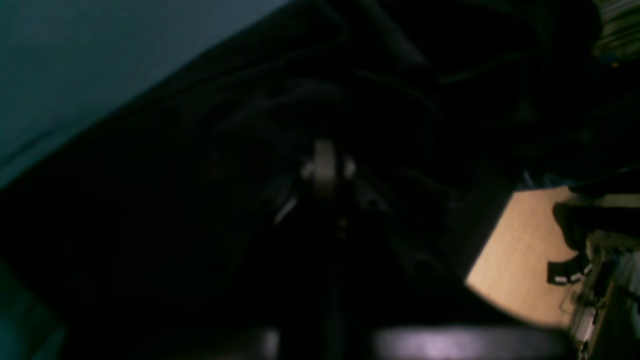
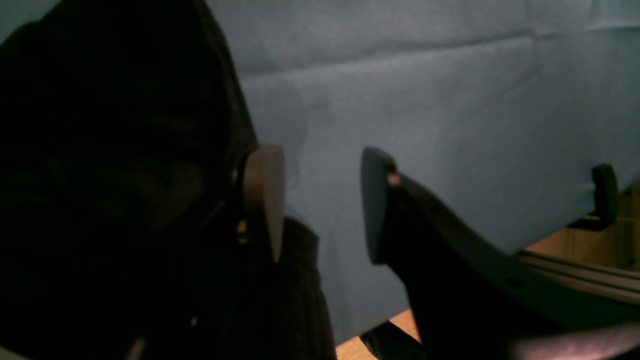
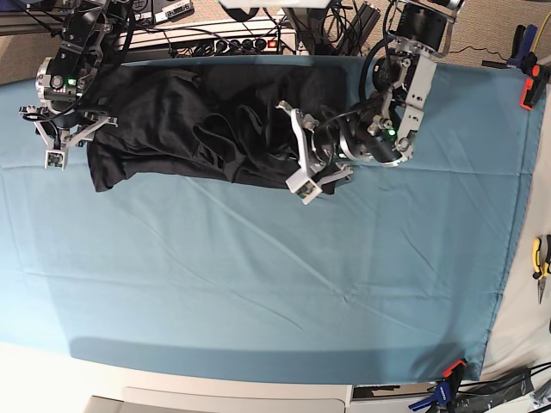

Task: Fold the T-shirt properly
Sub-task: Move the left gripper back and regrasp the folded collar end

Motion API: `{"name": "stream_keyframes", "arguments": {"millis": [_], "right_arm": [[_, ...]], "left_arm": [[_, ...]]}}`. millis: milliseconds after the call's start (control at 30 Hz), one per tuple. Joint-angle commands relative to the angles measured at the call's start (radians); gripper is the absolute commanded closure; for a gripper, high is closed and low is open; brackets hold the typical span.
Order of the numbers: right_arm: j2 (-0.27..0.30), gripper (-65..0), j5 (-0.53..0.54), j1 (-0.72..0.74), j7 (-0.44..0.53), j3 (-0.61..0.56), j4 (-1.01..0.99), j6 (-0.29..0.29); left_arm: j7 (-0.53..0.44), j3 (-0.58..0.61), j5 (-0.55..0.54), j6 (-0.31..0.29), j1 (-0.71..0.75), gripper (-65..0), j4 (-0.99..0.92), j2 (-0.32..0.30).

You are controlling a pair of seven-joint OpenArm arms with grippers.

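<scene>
The black T-shirt point(image 3: 198, 129) lies crumpled and creased along the far edge of the teal table cover point(image 3: 258, 284), spread from the left side of the base view to about its middle, with loose folds bunched near its centre. At its right end the left gripper point(image 3: 303, 168) is pressed together amid the dark fabric; in the left wrist view only the closed fingertips point(image 1: 324, 167) show against black cloth, and whether fabric is pinched between them cannot be told. At the shirt's other end the right gripper point(image 2: 320, 205) has its fingers point(image 2: 265, 200) about half open, one finger against the shirt's edge and the other over bare teal cover, holding nothing. Cables and a power strip point(image 3: 232, 39) sit beyond the table's far edge.
</scene>
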Motion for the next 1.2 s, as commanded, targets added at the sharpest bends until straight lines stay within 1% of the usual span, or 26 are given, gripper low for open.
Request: {"name": "stream_keyframes", "arguments": {"millis": [0,67,133,233,400,500,733,833,900,1033,1167], "right_arm": [[0.014,-25.5,-0.004,0.006,0.021,0.006,0.016,-0.004],[0.014,-25.6,-0.004,0.006,0.021,0.006,0.016,-0.004],[0.014,-25.6,-0.004,0.006,0.021,0.006,0.016,-0.004],[0.014,-25.5,-0.004,0.006,0.021,0.006,0.016,-0.004],[0.014,-25.5,-0.004,0.006,0.021,0.006,0.016,-0.004],[0.014,-25.5,-0.004,0.006,0.021,0.006,0.016,-0.004],[0.014,-25.5,-0.004,0.006,0.021,0.006,0.016,-0.004],[0.014,-25.5,-0.004,0.006,0.021,0.006,0.016,-0.004],[0.014,-25.5,-0.004,0.006,0.022,0.006,0.016,-0.004],[0.014,-25.5,0.017,0.006,0.022,0.006,0.016,-0.003],[0.014,-25.5,0.021,0.006,0.023,0.006,0.016,-0.003]], "left_arm": [[-0.021,0.012,-0.018,-0.008,-0.015,0.0,0.018,0.006],[-0.021,0.039,0.001,-0.008,-0.014,0.0,0.018,0.006],[-0.021,0.070,0.050,-0.002,-0.015,0.0,0.018,0.011],[-0.021,0.108,0.095,0.035,-0.015,0.0,0.018,0.020],[-0.020,0.144,0.085,0.034,-0.011,0.0,0.018,0.023],[-0.013,0.145,0.035,0.031,0.002,0.0,0.018,0.023],[0.010,0.145,-0.105,-0.051,0.047,0.0,0.018,0.023],[0.017,0.145,-0.139,-0.061,0.061,0.0,0.018,0.023],[0.027,0.145,-0.168,-0.097,0.065,0.0,0.018,0.023],[0.049,0.145,-0.237,-0.150,0.065,0.0,0.018,0.022],[0.086,0.145,-0.338,-0.221,0.065,0.0,0.018,0.022]]}}
